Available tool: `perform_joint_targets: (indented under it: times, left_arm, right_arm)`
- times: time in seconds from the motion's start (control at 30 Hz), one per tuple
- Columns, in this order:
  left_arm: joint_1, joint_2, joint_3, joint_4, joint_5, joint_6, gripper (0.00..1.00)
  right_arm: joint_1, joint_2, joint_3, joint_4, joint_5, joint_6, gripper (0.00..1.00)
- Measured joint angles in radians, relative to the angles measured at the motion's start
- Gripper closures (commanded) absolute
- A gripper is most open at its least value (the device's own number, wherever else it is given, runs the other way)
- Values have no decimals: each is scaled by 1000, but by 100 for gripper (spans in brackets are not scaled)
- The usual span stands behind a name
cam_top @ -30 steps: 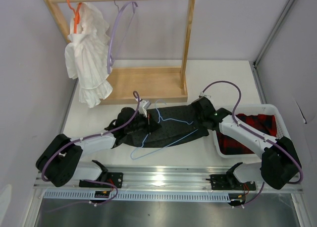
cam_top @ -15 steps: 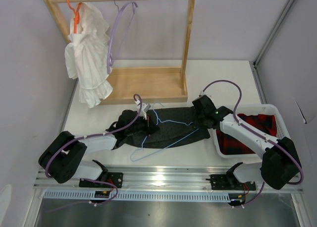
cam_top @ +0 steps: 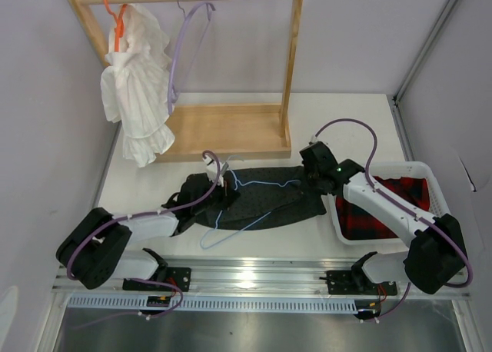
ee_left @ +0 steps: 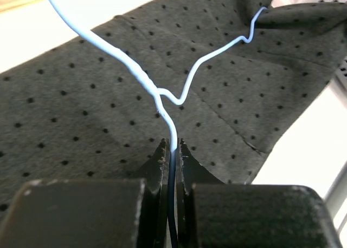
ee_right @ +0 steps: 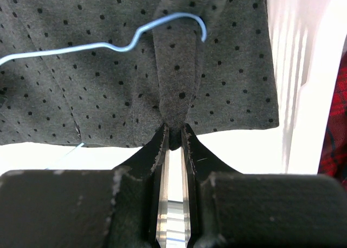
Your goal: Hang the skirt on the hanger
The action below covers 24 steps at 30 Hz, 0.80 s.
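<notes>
The dark dotted skirt (cam_top: 269, 192) lies spread on the table between the two arms, also filling the left wrist view (ee_left: 81, 96) and the right wrist view (ee_right: 108, 69). The light-blue wire hanger (cam_top: 246, 184) rests across it, its hook (ee_right: 190, 20) near my left gripper. My left gripper (cam_top: 221, 184) (ee_left: 171, 146) is shut on the hanger wire (ee_left: 146, 80). My right gripper (cam_top: 314, 166) (ee_right: 173, 133) is shut on a pinched fold at the skirt's edge.
A wooden rack (cam_top: 231, 125) stands at the back, carrying a white garment on an orange hanger (cam_top: 138, 83) and a lavender hanger (cam_top: 184, 44). A white basket (cam_top: 421, 171) with a red plaid garment (cam_top: 384, 206) sits at the right.
The left gripper has shifted a little to the left, carrying the hanger with it. Both grips are unchanged.
</notes>
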Motion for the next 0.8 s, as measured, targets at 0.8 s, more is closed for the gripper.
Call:
perform_joint_targets:
  times: [0.8]
  left_arm:
    - [-2,40,-40,226,-134,244,100]
  right_arm:
    - [-57,-1,0,-9,-51,-23,100]
